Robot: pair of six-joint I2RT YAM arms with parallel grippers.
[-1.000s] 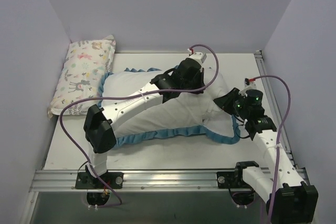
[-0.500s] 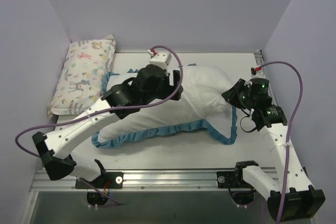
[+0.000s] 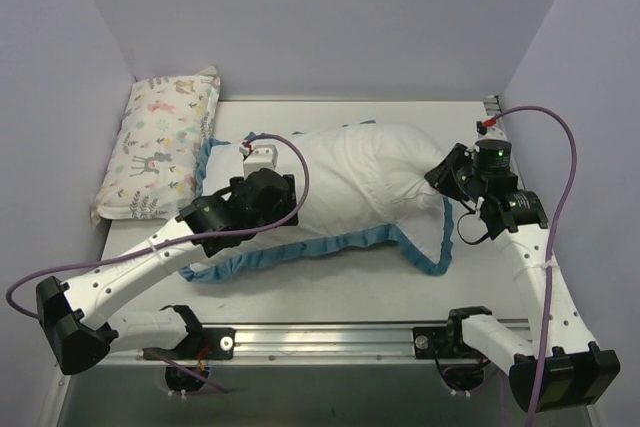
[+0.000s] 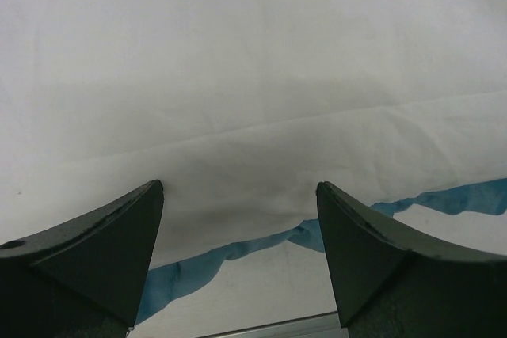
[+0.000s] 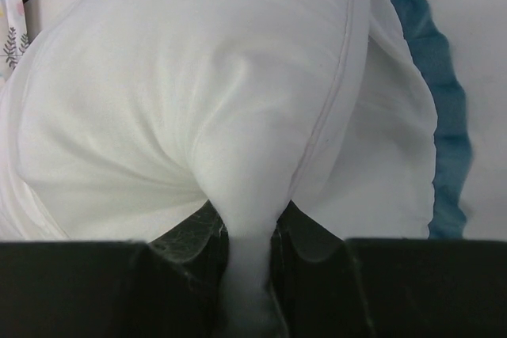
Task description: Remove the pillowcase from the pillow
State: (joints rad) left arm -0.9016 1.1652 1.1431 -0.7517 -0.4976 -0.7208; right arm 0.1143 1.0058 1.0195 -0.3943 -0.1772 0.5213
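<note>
The pillow (image 3: 370, 169) lies plump and white across the middle of the table, its left part still inside the pillowcase (image 3: 300, 234). The pillowcase shows its plain white side with blue ruffled trim (image 3: 335, 244) along the near edge. My right gripper (image 3: 447, 175) is shut on the pillow's right corner; in the right wrist view the pillow (image 5: 198, 100) funnels down between the jaws of the right gripper (image 5: 247, 235). My left gripper (image 3: 265, 209) hovers open over the pillowcase's left half. Nothing sits in the left gripper (image 4: 239, 186), with the pillowcase (image 4: 253, 77) and its trim (image 4: 182, 279) just beyond.
A small pastel animal-print pillow (image 3: 165, 142) leans at the back left by the wall. An aluminium rail (image 3: 330, 332) runs along the near edge with both arm bases. Purple-grey walls close in the left, back and right sides.
My left gripper opened, let go of the fabric and drew back leftward across the pillow. The right gripper shifted back and right with the pillow corner, and more of the pillow shows.
</note>
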